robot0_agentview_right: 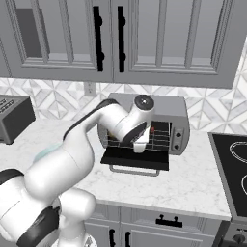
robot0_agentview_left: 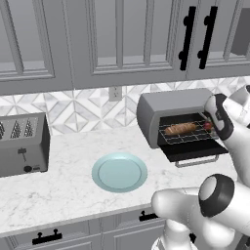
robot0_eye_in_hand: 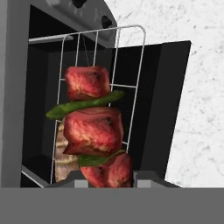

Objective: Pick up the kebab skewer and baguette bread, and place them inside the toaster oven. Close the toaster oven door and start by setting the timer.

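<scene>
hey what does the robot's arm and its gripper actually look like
The arm is glossy white, built from thick rounded segments, with dark grey to black joints and round dark caps at the elbows. No cables or markings show. The gripper ends in two small dark grey finger tips.

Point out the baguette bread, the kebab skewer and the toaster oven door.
baguette bread [robot0_agentview_left: 180,129], left base view, loaf's middle.
kebab skewer [robot0_eye_in_hand: 92,131], hand view, middle meat chunk.
toaster oven door [robot0_agentview_right: 136,157], right base view, lowered panel.
</scene>
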Available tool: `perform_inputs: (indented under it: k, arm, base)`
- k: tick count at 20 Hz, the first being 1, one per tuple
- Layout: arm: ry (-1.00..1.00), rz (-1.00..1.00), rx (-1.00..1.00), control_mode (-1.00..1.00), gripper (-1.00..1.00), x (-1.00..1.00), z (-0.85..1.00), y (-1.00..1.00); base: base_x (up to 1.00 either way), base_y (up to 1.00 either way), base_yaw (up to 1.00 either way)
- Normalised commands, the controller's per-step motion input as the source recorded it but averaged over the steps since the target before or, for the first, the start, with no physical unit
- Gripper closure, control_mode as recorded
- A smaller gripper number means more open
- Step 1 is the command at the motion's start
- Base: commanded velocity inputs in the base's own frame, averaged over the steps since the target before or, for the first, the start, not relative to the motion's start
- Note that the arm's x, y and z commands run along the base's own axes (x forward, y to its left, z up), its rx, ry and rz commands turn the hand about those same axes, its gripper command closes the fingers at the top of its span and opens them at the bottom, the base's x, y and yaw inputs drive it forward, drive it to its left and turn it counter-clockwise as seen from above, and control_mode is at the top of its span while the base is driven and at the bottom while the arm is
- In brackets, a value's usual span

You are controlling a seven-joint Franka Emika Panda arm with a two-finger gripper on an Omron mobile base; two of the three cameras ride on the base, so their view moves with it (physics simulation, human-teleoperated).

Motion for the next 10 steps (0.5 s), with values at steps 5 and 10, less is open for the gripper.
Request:
perform_inputs:
  k: [5, 10]
  arm:
    - [0.0, 0.0, 0.0, -1.0, 1.0, 0.38, -0.36, -0.09]
    - [0.0, 0.0, 0.0, -1.0, 1.0, 0.38, -0.25, -0.11]
  base:
    - [0.0, 0.0, 0.0]
    - [0.0, 0.0, 0.0]
